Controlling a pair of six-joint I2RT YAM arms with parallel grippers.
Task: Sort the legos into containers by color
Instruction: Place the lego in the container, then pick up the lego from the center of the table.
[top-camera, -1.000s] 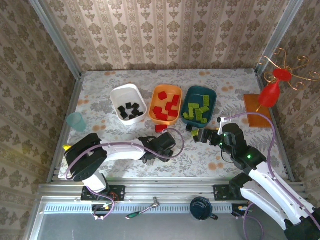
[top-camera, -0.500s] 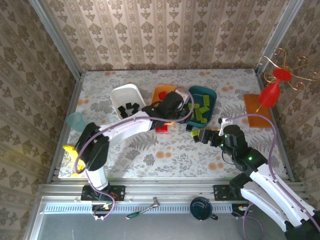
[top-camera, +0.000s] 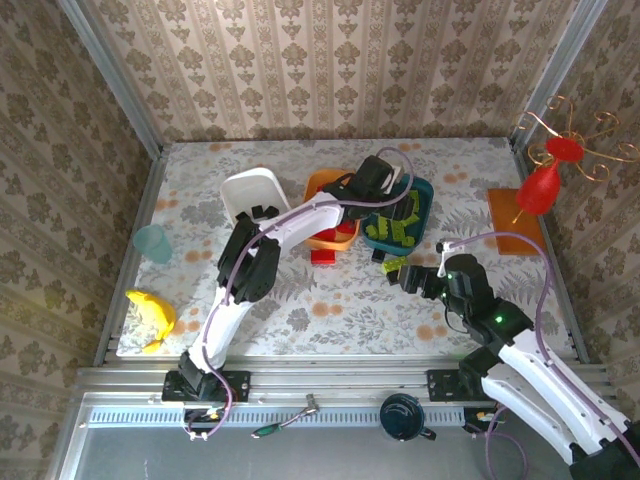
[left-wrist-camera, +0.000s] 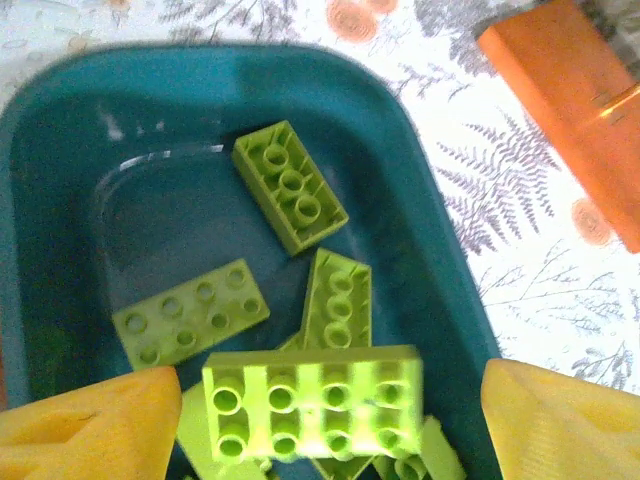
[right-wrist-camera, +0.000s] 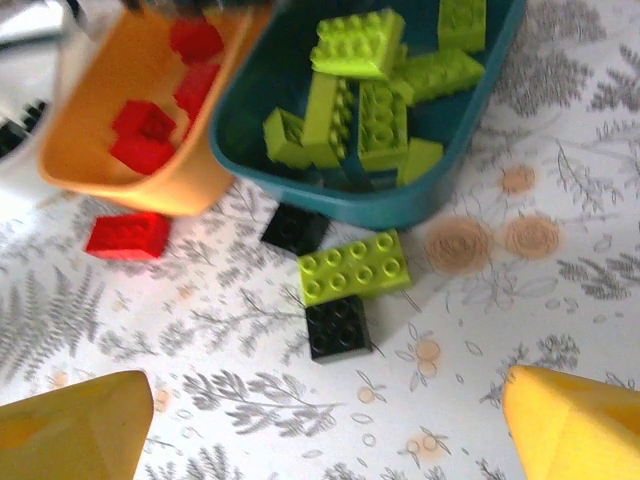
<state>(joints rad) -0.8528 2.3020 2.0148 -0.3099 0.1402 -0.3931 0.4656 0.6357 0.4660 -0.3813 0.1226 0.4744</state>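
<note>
My left gripper hovers open over the dark teal tub. A lime-green eight-stud brick sits between its yellow fingers, touching neither, on top of several green bricks in the tub. My right gripper is open above bare table. Ahead of it lie a green brick, two black bricks and a red brick. The orange tub holds red bricks. Black bricks lie in the white tub.
A pale-blue cup stands at the left and a yellow object lies near the front left corner. A flat orange mat and a red ornament on a gold wire stand occupy the right side.
My left arm has swung from the front of the table across the orange tub to above the teal tub. The right gripper has hardly moved.
</note>
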